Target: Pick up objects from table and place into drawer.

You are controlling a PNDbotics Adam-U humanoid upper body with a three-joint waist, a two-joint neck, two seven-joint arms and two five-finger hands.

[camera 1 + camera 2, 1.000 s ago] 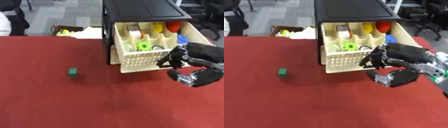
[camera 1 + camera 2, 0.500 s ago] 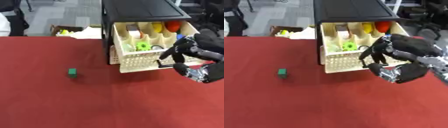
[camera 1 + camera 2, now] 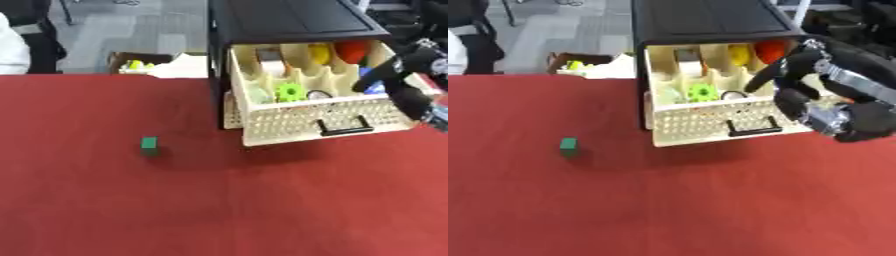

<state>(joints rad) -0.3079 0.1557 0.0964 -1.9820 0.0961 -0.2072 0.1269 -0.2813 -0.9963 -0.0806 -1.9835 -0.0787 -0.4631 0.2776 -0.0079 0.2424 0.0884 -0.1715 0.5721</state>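
Note:
A small green cube sits alone on the red table, left of centre. The cream lattice drawer hangs pulled out of a black cabinet. Its compartments hold a green gear, a yellow thing, a red-orange thing and something blue partly behind my fingers. My right hand hovers over the drawer's right end, its fingers arched and spread, nothing between them. My left hand shows in neither view.
Behind the table's far edge, left of the cabinet, stands a cardboard box with yellow-green items and white paper. The drawer's black handle faces me. Red tabletop stretches across the front and left.
My right hand has risen from in front of the drawer's lower right corner to above its right end, moving up and right. The cube and drawer have stayed put.

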